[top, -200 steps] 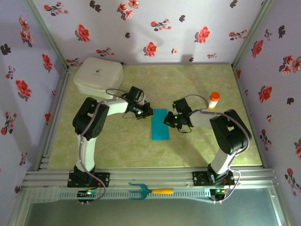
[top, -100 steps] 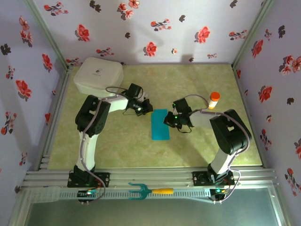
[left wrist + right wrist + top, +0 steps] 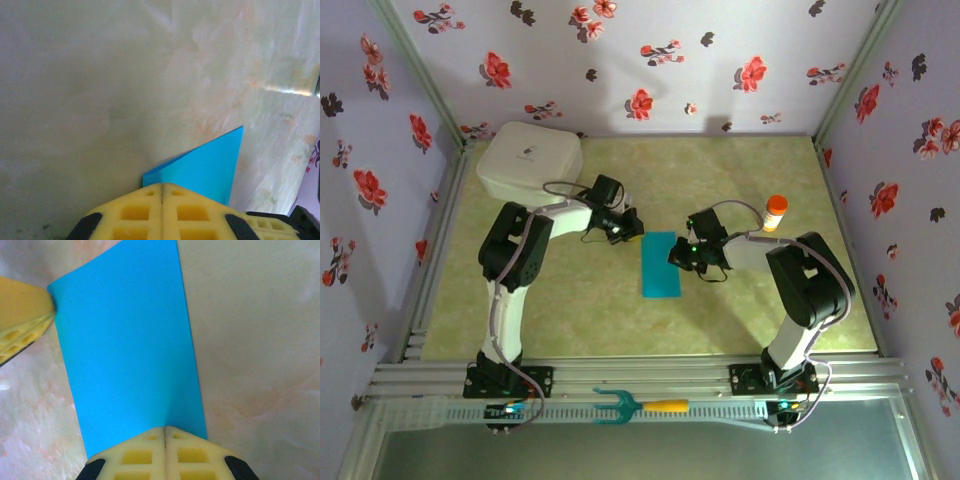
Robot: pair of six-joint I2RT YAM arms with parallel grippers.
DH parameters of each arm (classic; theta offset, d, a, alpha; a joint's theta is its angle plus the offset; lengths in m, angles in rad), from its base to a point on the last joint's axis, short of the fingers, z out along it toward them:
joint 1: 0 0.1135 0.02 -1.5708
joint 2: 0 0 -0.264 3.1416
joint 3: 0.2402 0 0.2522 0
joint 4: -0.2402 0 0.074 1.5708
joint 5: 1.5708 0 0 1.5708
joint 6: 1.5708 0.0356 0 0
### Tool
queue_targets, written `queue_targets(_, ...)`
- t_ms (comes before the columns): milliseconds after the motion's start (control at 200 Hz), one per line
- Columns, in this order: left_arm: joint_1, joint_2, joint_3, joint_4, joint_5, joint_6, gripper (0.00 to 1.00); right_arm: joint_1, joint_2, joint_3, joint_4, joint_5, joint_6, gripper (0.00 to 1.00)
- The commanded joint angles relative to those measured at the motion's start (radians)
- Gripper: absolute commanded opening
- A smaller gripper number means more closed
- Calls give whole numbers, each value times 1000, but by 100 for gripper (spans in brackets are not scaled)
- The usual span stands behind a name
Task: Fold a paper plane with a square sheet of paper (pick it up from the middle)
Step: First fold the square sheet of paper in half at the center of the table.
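Fork tool [image 3: 620,405] lies on the near rail. Mid-table lies the paper [image 3: 661,264], folded into a narrow strip. Right gripper [image 3: 675,255], jaws pressed together, meets its right edge. Left gripper [image 3: 638,236], likewise closed, touches its far left corner. Beyond stand a bottle [image 3: 776,212] and a box [image 3: 530,165].

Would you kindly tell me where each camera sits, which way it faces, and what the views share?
Top external: above and behind the bases, looking down on the table; both arms, left gripper and right gripper meeting the square sheet of paper.
Left wrist: on the left arm, looking past its shut fingers at one paper corner.
Right wrist: on the right arm, looking down over its shut fingers along the paper.
Shared: both wrist views show the paper; the right wrist view also catches the left gripper's tip.
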Motion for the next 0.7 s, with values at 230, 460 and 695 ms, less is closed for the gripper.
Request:
queue_targets(230,-10,7,35,86,50,-61,7,-8,20,-19,-126,55,-19,0)
queue_targets(460,-8,71,49,43,26,-51,6,-8,18,-16,-121,43,-20,0)
queue_targets(695,-9,90,34,17,7,-29,6,-9,-40,14,-110,6,0,5)
